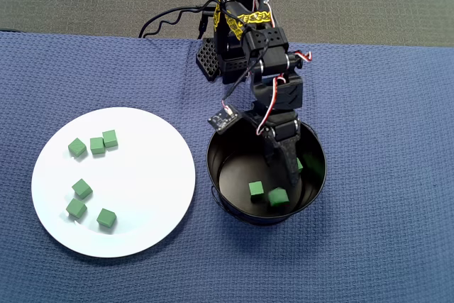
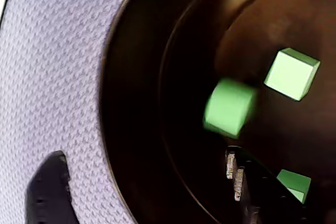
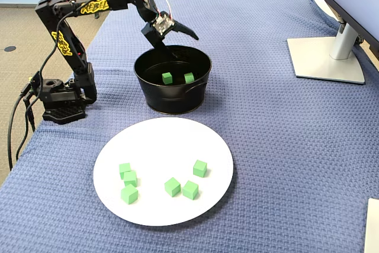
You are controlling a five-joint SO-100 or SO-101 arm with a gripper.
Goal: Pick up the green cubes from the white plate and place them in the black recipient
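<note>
Blue woven cloth [image 3: 284, 146] covers table; monitor stand [image 3: 325, 57] at edge.

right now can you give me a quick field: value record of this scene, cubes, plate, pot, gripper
cubes on plate: six green cubes, a trio toward the far side and three more toward the near side in the overhead view
plate: white plate, on blue cloth, left of the pot in the overhead view
pot: black pot, upright
cubes in pot: two clearly seen in the fixed view; one blurred in the wrist view, seemingly falling
gripper: gripper open, above the pot, holding nothing
</note>
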